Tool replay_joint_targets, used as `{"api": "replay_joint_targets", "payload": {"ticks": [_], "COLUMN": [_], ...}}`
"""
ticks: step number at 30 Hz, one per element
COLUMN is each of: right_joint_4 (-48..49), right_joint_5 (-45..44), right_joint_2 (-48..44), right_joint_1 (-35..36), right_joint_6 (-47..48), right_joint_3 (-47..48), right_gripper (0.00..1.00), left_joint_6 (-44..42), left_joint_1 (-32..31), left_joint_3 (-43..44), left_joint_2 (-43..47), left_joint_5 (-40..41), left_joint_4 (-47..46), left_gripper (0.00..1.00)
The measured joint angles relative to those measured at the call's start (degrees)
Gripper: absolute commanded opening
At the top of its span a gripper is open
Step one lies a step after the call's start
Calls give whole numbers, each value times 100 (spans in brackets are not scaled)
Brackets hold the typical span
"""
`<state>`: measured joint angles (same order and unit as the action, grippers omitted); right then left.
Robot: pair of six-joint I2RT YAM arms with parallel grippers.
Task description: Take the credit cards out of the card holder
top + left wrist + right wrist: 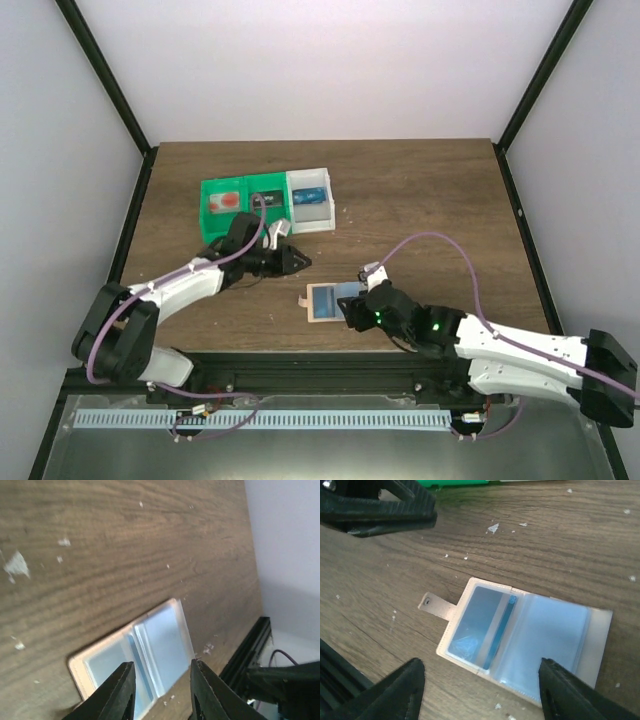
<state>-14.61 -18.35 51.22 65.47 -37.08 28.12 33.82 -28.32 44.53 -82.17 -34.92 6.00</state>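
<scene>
The tan card holder (318,303) lies open on the table, its tab (432,604) pointing left in the right wrist view. A light blue credit card (474,624) sits under the clear sleeve of its left half. The right half (547,637) shows cloudy clear sleeves, and I cannot tell what they hold. My right gripper (480,682) is open wide and empty, hovering well above the holder's right half. My left gripper (296,260) is open and empty, a little above and to the far left of the holder. In the left wrist view the holder (150,647) shows between its fingertips (162,669).
A green bin (243,187) and a white bin (309,179) stand side by side at the back, behind the left gripper, each with small card-like items inside. The black frame rail (300,365) runs along the near table edge. The right arm (290,685) shows low in the left wrist view.
</scene>
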Motion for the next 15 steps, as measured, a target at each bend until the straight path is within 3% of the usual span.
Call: {"api": "replay_joint_targets", "payload": {"ticks": [6, 15], "right_joint_4": [636, 1504], "right_joint_5": [772, 1729], "right_joint_2": [518, 1373], "right_joint_1": [-645, -1043], "right_joint_6": [-155, -483], "right_joint_3": [-74, -308], "right_gripper": [35, 30], "left_joint_6": [909, 1775], "left_joint_1": [-273, -560], "left_joint_3": [-1005, -1604], "left_joint_2": [129, -328], "left_joint_5": [-382, -586], "left_joint_4": [-1316, -2800], "left_gripper": [35, 39]}}
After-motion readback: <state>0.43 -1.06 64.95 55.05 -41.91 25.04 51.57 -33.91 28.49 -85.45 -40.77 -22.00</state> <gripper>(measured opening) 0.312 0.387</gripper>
